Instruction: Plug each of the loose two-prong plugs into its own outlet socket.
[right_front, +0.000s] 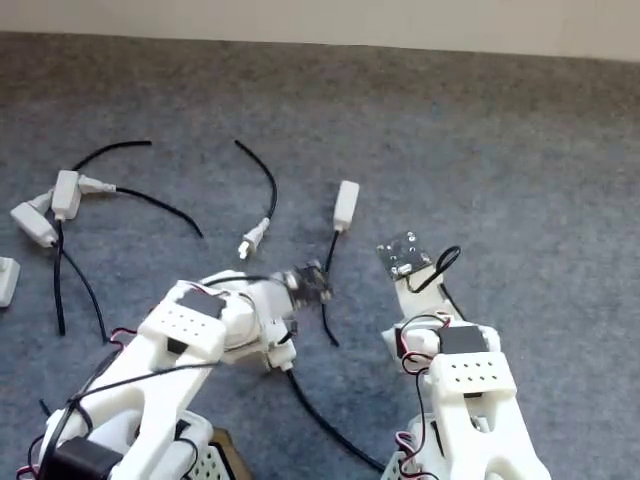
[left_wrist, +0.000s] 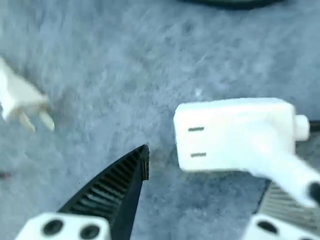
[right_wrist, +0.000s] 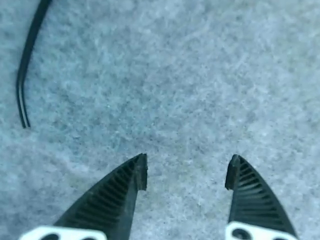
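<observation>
A white outlet socket (right_front: 345, 204) with a black cord lies on the grey carpet in the middle. Left of it rests a loose two-prong plug (right_front: 254, 239) on its own black cord. My left gripper (right_front: 312, 282) sits just short of the socket, open. In the left wrist view the socket (left_wrist: 232, 134) shows its two slots facing the plug (left_wrist: 20, 104), and a white plug in it crosses one finger (left_wrist: 287, 205). My right gripper (right_front: 405, 255) is to the right of the socket, open over bare carpet (right_wrist: 186, 167).
At the far left, a socket with a plug in it (right_front: 66, 193) lies beside another white socket (right_front: 32, 225) among black cords. A white block (right_front: 6, 281) sits at the left edge. A thin cord end (right_wrist: 25, 75) lies near my right gripper. The carpet's far side is free.
</observation>
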